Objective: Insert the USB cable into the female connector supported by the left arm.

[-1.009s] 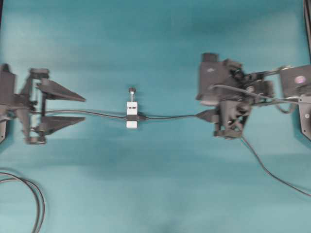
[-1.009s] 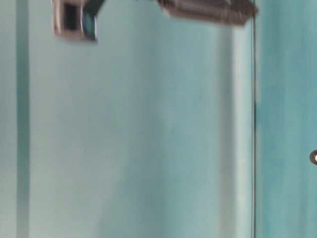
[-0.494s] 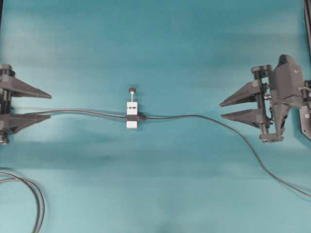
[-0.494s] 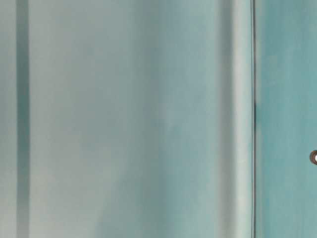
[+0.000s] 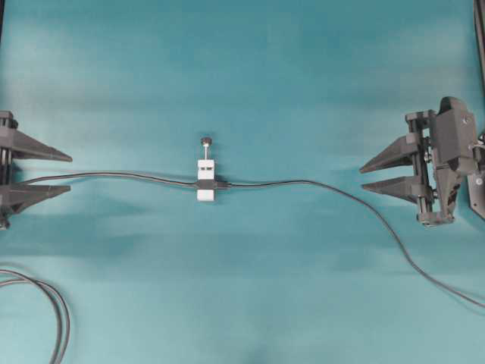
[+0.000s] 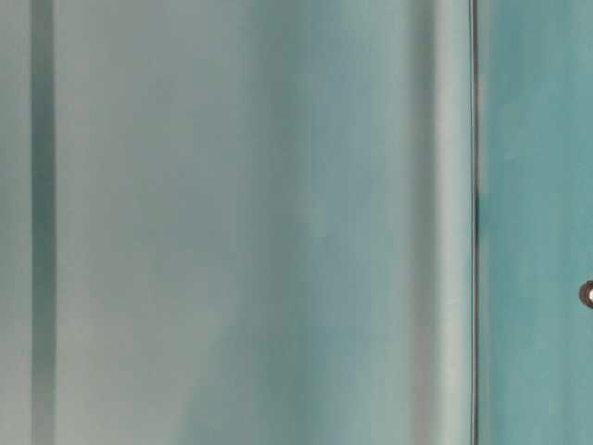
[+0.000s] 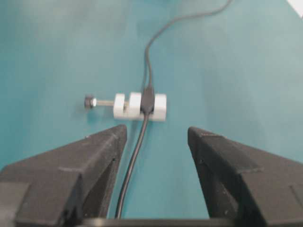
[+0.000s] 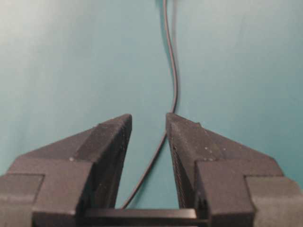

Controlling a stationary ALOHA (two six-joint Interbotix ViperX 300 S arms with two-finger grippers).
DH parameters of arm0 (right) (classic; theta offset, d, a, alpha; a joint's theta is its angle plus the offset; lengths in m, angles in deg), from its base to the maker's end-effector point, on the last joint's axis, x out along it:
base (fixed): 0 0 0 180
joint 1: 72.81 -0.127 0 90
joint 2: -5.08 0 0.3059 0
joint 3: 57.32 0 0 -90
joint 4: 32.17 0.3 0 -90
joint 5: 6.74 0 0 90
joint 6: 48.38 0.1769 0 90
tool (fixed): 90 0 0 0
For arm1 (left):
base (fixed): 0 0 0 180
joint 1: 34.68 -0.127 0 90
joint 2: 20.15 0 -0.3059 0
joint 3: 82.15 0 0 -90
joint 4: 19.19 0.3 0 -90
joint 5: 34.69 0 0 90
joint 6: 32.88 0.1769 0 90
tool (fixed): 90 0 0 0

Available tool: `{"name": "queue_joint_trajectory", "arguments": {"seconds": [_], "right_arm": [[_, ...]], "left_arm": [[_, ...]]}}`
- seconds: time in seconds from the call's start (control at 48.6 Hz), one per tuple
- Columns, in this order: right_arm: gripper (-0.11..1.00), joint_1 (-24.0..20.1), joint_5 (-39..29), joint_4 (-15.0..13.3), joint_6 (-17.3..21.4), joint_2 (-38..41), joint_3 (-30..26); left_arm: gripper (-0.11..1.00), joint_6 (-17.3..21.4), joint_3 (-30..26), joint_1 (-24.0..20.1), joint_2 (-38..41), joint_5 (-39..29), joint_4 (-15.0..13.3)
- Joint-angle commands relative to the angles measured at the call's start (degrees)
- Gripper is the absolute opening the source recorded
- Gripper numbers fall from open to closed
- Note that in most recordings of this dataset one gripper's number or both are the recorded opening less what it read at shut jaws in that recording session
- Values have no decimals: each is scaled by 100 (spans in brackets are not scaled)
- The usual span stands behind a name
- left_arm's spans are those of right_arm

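A white clamp (image 5: 205,189) in the middle of the teal table holds the black female connector (image 5: 219,183). The thin USB cable (image 5: 318,184) runs from that connector to the right and off the lower right edge. In the left wrist view its end meets the connector (image 7: 147,99) in one black joint. A thicker cable (image 5: 114,175) leads left from the clamp. It passes between the fingers of my left gripper (image 5: 68,174), which is wide open at the left edge and touches nothing. My right gripper (image 5: 362,178) is open at the far right, above the slack USB cable (image 8: 173,71).
Thicker grey cables (image 5: 57,318) loop at the bottom left corner. A screw with a dark knob (image 5: 205,141) sticks out of the clamp toward the far side. The table-level view shows only a blurred teal surface.
Both grippers have drawn back from the clamp to the table's sides. The right one has left the USB cable, which now curves slack on the table.
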Motion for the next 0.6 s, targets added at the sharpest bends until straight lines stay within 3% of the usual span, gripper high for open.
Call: {"name": "queue_joint_trajectory", "arguments": {"seconds": [0.0, 0.576], "right_arm": [[39, 9, -35, -9, -9, -9, -53], [39, 9, -993, -9, 9, -9, -53]], "left_arm": [[66, -70, 18, 9, 35, 9, -9], [66, -26, 62, 9, 35, -26, -9]]}}
